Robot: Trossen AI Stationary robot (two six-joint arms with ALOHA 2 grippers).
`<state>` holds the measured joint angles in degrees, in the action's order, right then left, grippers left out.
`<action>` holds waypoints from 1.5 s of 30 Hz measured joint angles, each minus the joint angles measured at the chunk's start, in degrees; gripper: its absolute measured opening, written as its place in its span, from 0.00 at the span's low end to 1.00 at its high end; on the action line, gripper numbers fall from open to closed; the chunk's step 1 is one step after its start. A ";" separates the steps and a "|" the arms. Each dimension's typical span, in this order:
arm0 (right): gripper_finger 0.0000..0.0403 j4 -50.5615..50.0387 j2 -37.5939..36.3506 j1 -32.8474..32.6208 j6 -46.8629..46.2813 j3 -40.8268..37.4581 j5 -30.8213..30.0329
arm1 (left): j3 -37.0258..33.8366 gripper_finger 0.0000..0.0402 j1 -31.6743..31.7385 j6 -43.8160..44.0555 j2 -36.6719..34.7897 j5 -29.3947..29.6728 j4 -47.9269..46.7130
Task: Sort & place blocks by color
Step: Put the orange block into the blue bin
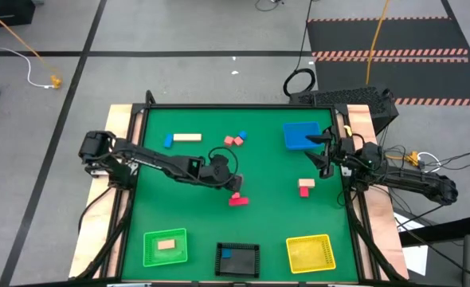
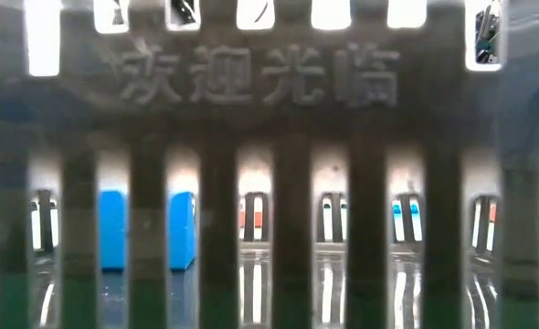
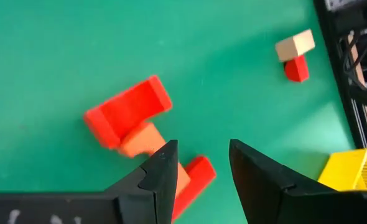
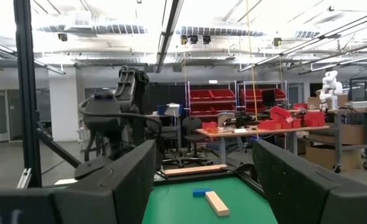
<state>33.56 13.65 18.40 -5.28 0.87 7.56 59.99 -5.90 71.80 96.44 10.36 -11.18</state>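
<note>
My left gripper (image 1: 232,183) is open at the table's middle, just above a cluster of red blocks (image 1: 237,199). In the left wrist view its fingers (image 3: 202,163) stand over a small red block (image 3: 199,177), beside an orange-pink block (image 3: 140,139) and a red U-shaped block (image 3: 127,107). I cannot tell whether a finger touches them. My right gripper (image 1: 319,153) is open and empty at the right, beside the flat blue tray (image 1: 301,134). Other blocks lie on the mat: a blue one (image 1: 168,141), a tan bar (image 1: 187,137), a red-pink pair (image 1: 233,140), and a tan-and-red pair (image 1: 305,187).
Three mesh trays stand along the near edge: green (image 1: 150,257) holding a tan block (image 1: 166,244), black (image 1: 251,261) holding a blue block (image 1: 226,253), and yellow (image 1: 310,253). The low view looks through the black tray's wall (image 2: 288,183).
</note>
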 joint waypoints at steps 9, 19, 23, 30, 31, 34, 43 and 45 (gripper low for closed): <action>0.64 0.02 0.00 0.01 0.00 -0.01 0.01 | -0.03 0.36 -0.22 2.32 0.88 -1.38 -4.82; 0.64 0.03 0.00 -0.01 -0.02 0.01 0.01 | -0.04 0.36 -0.34 1.46 1.37 -1.36 -1.27; 0.64 0.04 0.00 0.01 -0.02 -0.01 -0.01 | -0.11 0.36 -0.84 2.22 3.55 -1.40 0.84; 0.64 0.13 0.04 -0.01 -0.02 0.01 0.01 | -0.07 0.36 -0.86 4.30 6.47 -3.83 2.05; 0.64 0.09 0.00 -0.01 -0.02 0.01 0.01 | -0.07 0.36 -0.86 4.70 6.43 -3.93 1.91; 0.64 0.01 0.04 0.01 0.00 0.01 0.01 | -0.04 0.36 -0.88 5.37 6.38 -4.31 1.99; 0.64 -0.09 0.02 -0.01 -0.01 0.01 0.01 | -0.09 0.36 -0.88 11.63 8.07 -4.34 3.60; 0.64 -0.05 0.03 0.01 0.00 0.00 0.03 | 0.11 0.36 -0.88 13.14 9.20 -4.36 5.74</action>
<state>33.51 13.68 18.41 -5.28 0.87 7.60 60.10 -6.79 84.94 105.64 6.00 -5.45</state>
